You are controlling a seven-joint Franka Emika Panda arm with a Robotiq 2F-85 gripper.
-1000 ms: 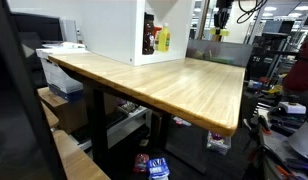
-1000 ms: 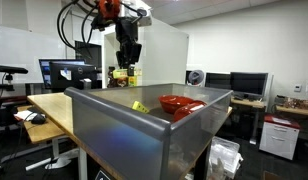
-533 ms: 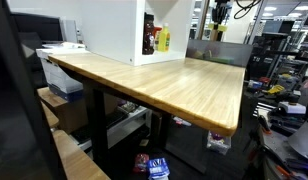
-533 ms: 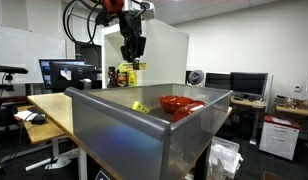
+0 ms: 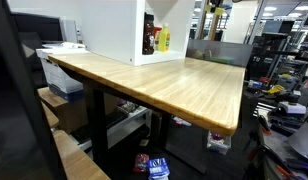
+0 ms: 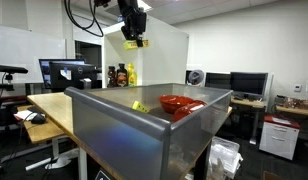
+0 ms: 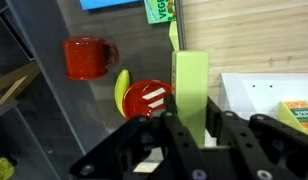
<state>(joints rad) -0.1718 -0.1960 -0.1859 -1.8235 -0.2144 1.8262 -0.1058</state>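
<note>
In an exterior view your gripper (image 5: 216, 4) is nearly cut off at the top edge, so the jaws are unreadable. In an exterior view it hangs high over the grey bin (image 6: 114, 120), pinching a green block (image 6: 134, 43). In the wrist view the jaws are partly closed, clamped on the block, above what looks like a red bowl (image 7: 146, 100).

Pale green block (image 7: 189, 80) in the black gripper (image 7: 191, 128), below it a red mug (image 7: 86, 57), yellow banana (image 7: 120, 92), white-striped red bowl (image 7: 144, 100), grey bin (image 7: 54, 115).
</note>
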